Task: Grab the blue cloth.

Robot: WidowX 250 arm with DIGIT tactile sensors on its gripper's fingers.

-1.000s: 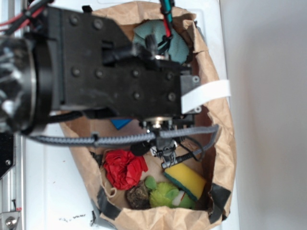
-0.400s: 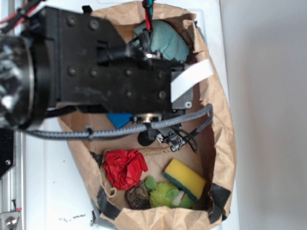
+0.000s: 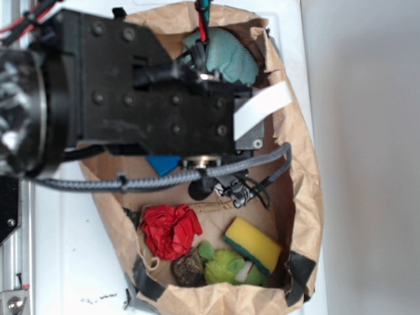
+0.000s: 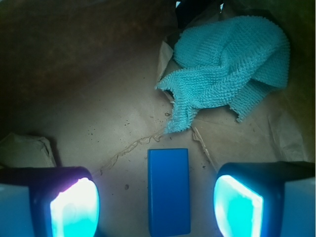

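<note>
The blue cloth (image 4: 229, 69) is pale teal terry, knit-like weave, crumpled in a heap with one corner drooping down toward the blue block (image 4: 169, 190). It lies on the brown paper floor of the bag (image 3: 298, 170), at the bag's far end, apart from the block. In the wrist view the gripper (image 4: 157, 202) is spread wide, pads (image 4: 74, 207) glowing cyan on either side of the block, holding nothing. The wrist view also shows a creased seam in the paper. Only the exterior view shows the red cloth (image 3: 169, 230), yellow sponge (image 3: 252, 244), green plush toy (image 3: 225, 266) and a dark lump (image 3: 189, 269) at the other end; the arm (image 3: 131, 98) blocks most of the middle. The bag sits on a white table (image 3: 65, 262), plain pale wall to the right.
</note>
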